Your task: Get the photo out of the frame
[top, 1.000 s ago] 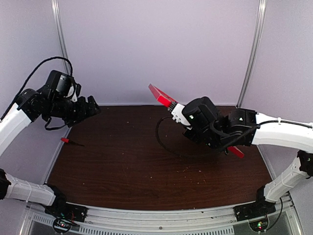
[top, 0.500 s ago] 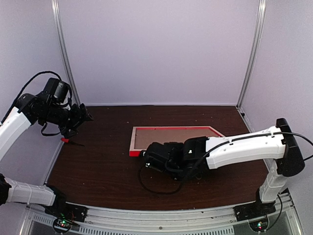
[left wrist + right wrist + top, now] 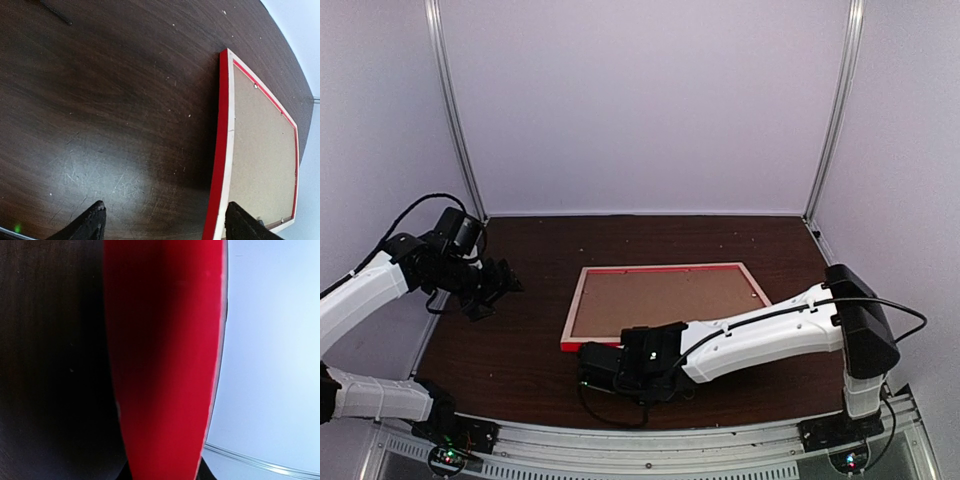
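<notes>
Dark table [image 3: 100,100], backing board [image 3: 260,150] filling frame [image 3: 222,125]

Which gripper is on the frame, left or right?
The right gripper: it is closed on the near edge of the frame, by the left corner. The left gripper is open, above the table, apart from the frame.

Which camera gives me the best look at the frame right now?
Top external: the frame lies flat, back up, its far and left edges visible around the brown backing board, most of the near edge hidden by the right arm. Left wrist shows the frame at a slant, its near corner cut off. Right wrist shows only a close red edge of it.
</notes>
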Robot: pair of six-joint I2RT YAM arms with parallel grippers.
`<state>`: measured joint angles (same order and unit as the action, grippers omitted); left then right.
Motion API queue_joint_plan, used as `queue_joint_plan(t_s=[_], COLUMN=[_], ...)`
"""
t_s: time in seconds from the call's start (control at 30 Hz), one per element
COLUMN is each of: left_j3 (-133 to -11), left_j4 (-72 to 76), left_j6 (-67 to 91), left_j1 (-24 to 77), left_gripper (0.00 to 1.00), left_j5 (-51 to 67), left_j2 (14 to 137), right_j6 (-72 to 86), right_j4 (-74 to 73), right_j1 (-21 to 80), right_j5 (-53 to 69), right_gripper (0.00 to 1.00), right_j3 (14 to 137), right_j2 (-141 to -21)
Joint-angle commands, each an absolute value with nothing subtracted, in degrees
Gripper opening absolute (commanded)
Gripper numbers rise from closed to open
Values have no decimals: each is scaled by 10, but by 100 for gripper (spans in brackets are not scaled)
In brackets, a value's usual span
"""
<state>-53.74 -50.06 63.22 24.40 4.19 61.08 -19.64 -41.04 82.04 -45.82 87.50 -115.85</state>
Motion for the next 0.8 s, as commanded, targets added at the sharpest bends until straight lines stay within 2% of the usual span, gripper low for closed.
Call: queue_joint_plan(t_s=[0.0,0.4,0.77], left_j3=[-526,-491,-467], left_j4=[-427,-395,-377], left_j6=[629,621,608], left_j1=[240,240,240], left_gripper=[82,80,79], left_j5=[51,32,25], left_j2=[615,644,658], right_j6=[-149,-109,-97], right_j4=[-407,-356,-337], right_j1=[831,833,837], right_j5=[-311,-252,-249], right_gripper=[2,35,38], right_j3=[888,853,848], right_j2=[-1177,-1191,-1222])
